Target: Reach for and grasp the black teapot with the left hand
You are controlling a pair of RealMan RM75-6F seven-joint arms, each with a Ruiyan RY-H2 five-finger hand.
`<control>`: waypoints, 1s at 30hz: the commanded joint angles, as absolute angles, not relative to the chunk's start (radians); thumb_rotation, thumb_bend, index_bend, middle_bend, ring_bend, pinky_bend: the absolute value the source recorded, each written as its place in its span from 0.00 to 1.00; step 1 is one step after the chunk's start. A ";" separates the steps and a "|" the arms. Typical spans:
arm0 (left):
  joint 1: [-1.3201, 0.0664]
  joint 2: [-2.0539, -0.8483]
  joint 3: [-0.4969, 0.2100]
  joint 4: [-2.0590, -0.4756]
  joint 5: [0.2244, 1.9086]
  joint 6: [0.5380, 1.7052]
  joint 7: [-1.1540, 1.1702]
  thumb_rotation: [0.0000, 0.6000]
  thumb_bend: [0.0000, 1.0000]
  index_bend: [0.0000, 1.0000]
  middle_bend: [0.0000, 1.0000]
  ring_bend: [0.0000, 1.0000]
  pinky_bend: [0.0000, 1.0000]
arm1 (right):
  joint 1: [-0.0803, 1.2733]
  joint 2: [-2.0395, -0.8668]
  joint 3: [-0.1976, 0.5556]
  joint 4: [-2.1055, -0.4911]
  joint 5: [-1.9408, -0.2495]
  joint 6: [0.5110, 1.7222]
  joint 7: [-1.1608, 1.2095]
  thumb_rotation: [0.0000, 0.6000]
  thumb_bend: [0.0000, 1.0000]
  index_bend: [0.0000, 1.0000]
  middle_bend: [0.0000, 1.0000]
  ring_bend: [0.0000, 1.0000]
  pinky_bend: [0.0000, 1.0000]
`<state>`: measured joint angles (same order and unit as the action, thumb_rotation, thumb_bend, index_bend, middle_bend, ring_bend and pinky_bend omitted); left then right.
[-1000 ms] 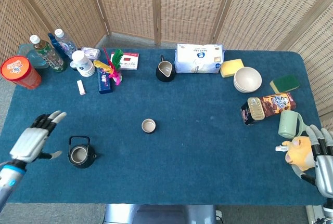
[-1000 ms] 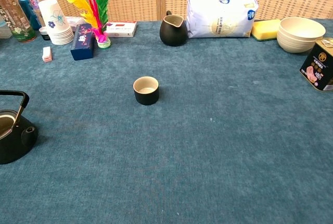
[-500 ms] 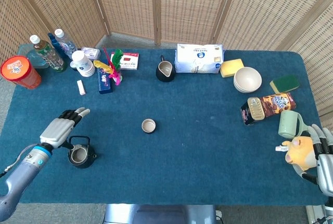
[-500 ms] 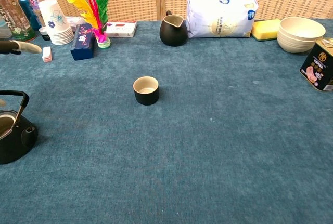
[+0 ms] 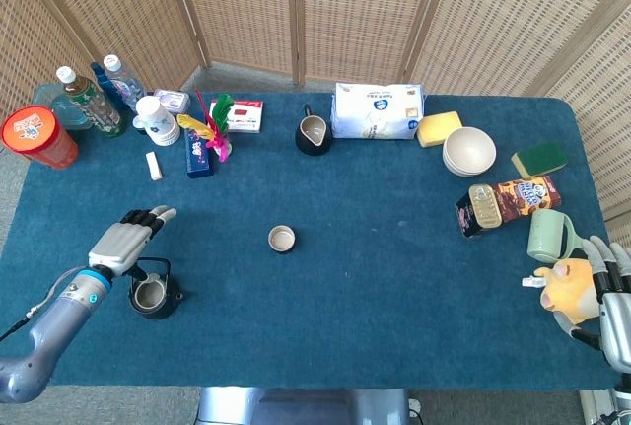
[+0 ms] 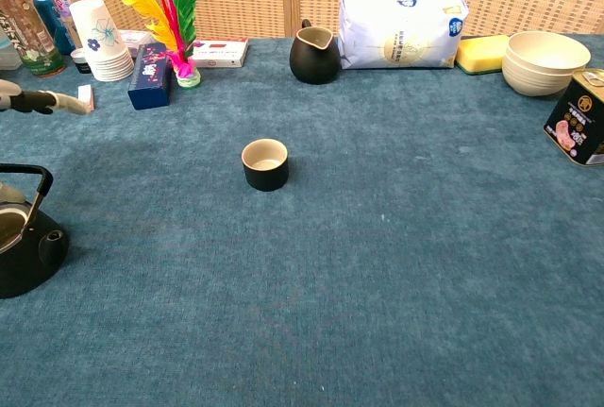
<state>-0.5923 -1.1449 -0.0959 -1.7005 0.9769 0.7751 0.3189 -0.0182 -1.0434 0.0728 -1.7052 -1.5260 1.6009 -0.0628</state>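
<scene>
The left hand point(image 5: 125, 240), fingers extended and apart and holding nothing, hovers just above and beside the black teapot point(image 5: 153, 293) (lidless, handle upright, standing well left of the small cup point(image 5: 282, 239)), seemingly positioned to close around the handle.

bright, even light (soft faint shadows), both views sharp, no glare.

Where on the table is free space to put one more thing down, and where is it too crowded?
Free: the wide cloth between the cup and the can, and the whole near strip right of the teapot. Crowded: the far-left corner around the bottles and feathers, and the right edge by the bowls and mug.
</scene>
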 commanded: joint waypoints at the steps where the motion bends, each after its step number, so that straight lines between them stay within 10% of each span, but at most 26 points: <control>1: -0.624 -1.153 -0.081 -1.720 0.915 0.785 0.383 1.00 0.06 0.06 0.09 0.11 0.27 | -0.018 -1.043 0.073 -1.704 -1.525 1.599 -0.059 1.00 0.00 0.00 0.00 0.00 0.00; 13: -0.671 -1.164 -0.034 -1.760 0.809 0.848 0.513 1.00 0.31 0.39 0.62 0.58 0.73 | -0.019 -1.044 0.070 -1.701 -1.532 1.601 -0.051 1.00 0.00 0.00 0.00 0.00 0.00; 30: -0.612 -1.081 -0.042 -1.854 0.985 0.928 0.354 1.00 0.56 0.69 0.91 0.82 0.91 | -0.020 -1.045 0.067 -1.700 -1.539 1.602 -0.049 1.00 0.00 0.00 0.00 0.00 0.00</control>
